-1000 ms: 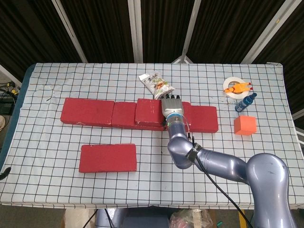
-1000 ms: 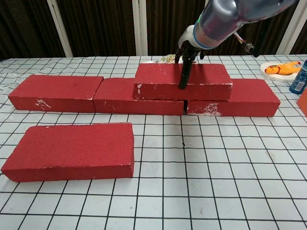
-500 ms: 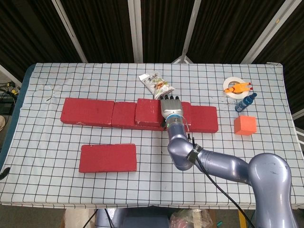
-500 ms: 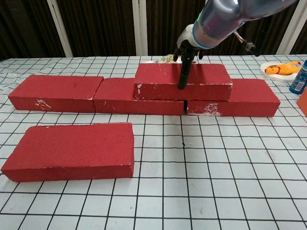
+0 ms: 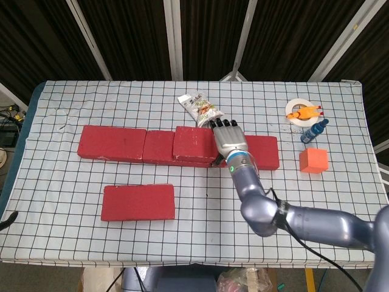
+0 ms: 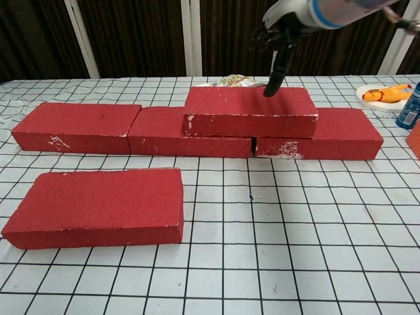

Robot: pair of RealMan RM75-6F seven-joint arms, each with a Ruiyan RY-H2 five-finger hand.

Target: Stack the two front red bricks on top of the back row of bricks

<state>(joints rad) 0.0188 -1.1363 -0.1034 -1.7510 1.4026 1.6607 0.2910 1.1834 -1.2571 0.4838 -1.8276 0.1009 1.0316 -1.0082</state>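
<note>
Worktop point(image 5: 340, 115): white cloth with a black grid, filling the middle of both views; dark ribbed curtain panels with pale poles behind it.
Back row of bricks point(image 5: 112, 142): three rough, matte red slabs with chipped white edges, end to end across the middle of the frame.
Stacked brick point(image 6: 249, 111): same grainy red block, lying flat on the row's middle and right bricks, bridging their joint.
Front brick point(image 5: 138, 202): lone red slab in the lower left of the frame, well apart from the row.
Right arm point(image 5: 304, 222): glossy grey-blue, curving in from the lower right.
Right hand point(image 5: 228, 139): raised above the stacked brick's right end, fingers point(image 6: 273, 77) spread apart and holding nothing.
Change: half a second ago a finger pressed on the stacked brick's front face; the hand has since lifted clear and shifted right.
Left hand: only a black fingertip showing, at the left edge of the head view.
Orange cube point(image 5: 313, 160): smooth, right side.
Snack bag point(image 5: 198, 107): crinkled, behind the row.
</note>
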